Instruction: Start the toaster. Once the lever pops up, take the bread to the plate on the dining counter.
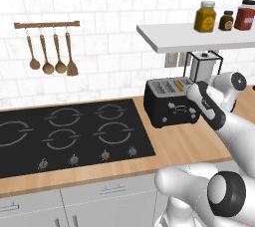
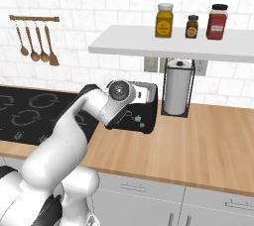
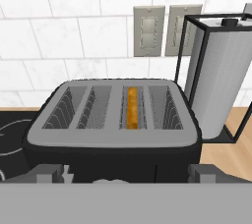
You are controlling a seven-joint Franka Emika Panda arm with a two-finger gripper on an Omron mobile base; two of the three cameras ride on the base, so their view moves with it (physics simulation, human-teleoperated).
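Toaster [image 3: 113,120] on the worktop [image 1: 189,144] straight before my claw [image 3: 126,173], bread [image 3: 132,107] in its third slot from the left, paper-towel holder [image 3: 216,80] just right of it — hob [image 1: 69,131] to its left, shelf [image 2: 173,46] above with jars [image 2: 164,20].

Wooden worktop [image 2: 198,136] carried black hob [image 1: 64,131], toaster [image 1: 167,102], paper-towel holder [image 2: 177,88]; wall shelf [image 2: 173,46] held three jars, probably spices.

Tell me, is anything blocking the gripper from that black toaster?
Nothing visible does. The open gripper faces the boxy black toaster directly; the paper towel roll stands off to its side.
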